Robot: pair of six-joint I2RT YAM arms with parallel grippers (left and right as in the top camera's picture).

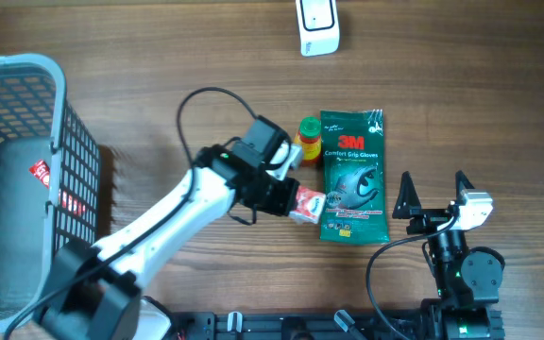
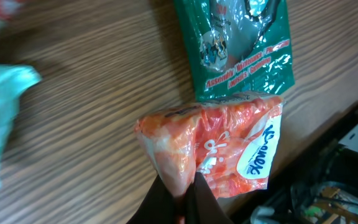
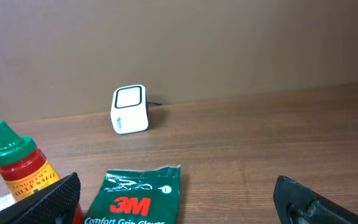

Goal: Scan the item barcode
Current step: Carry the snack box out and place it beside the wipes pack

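Note:
The item is an orange-and-white plastic packet with blue lettering. My left gripper is shut on one end of it and holds it just over the wood, its far edge overlapping the bottom of a green 3M gloves pack. From overhead the packet sits at the tip of the left gripper. The white barcode scanner stands at the table's far edge, and the right wrist view also shows the scanner. My right gripper stands open near the front right, holding nothing. No barcode is visible.
A red sauce bottle with a green cap stands left of the gloves pack. A grey wire basket with packaged goods fills the left side. A black cable loops above the left arm.

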